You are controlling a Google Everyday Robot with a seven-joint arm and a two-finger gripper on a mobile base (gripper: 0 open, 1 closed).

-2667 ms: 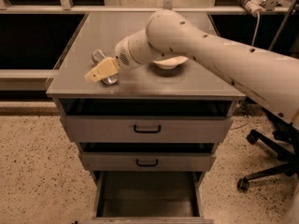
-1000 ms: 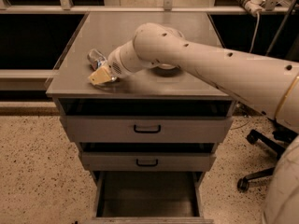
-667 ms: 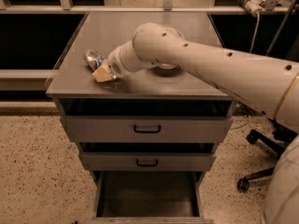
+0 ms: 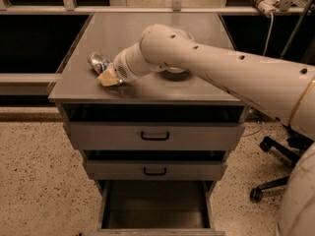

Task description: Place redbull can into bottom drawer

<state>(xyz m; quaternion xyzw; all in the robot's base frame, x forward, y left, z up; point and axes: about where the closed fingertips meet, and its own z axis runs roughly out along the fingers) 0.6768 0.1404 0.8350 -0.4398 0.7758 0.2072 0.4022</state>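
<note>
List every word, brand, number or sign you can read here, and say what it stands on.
No text can be read anywhere in this view.
Slim shiny silver can on the grey cabinet top: blue markings show, but the lettering is too blurred to read.
Cream robot gripper, holding the can: no label visible.
Open grey bottom drawer: plain, no print.

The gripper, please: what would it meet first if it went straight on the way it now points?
Most likely the redbull can, already held in the gripper, which points left and away over the cabinet top near its left front.
</note>
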